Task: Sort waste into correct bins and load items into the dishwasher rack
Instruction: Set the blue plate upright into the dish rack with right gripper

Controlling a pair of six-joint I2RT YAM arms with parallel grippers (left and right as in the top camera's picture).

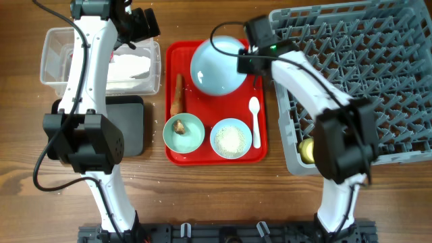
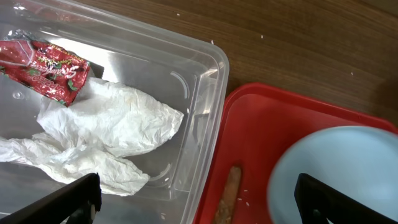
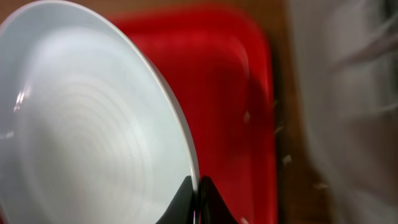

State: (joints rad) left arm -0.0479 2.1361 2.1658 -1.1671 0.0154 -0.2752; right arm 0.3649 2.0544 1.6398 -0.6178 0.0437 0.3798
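Centrally, a flat red tray (image 1: 177, 57) serves as the landmark for all positions. Over the tray's far end sits a pale blue plate (image 1: 217, 66), its right-hand rim pinched between the closed fingers of the right gripper (image 3: 194, 193); the right wrist view is blurred, and whether the plate still touches the tray cannot be told. On the tray's near end stand two teal bowls: the left bowl (image 1: 183, 131) holds a brown scrap (image 1: 180, 125), and the right bowl (image 1: 231, 138) holds white rice (image 1: 231, 140). A white spoon (image 1: 254, 118) lies along the tray's right edge, and a carrot piece (image 1: 178, 94) lies along its left edge. Just left of the tray's far half is a clear tub (image 2: 211, 68) containing a red wrapper (image 2: 46, 71) and a crumpled napkin (image 2: 106, 124). The left gripper (image 2: 198, 190) hangs above the tub's tray-side wall, fingers spread wide and holding nothing. Left of the tray's near half lies a black bin (image 1: 131, 125). Right of the tray stands the grey rack (image 1: 378, 67), with a yellow cup (image 1: 307, 150) in the near corner closest to the tray.
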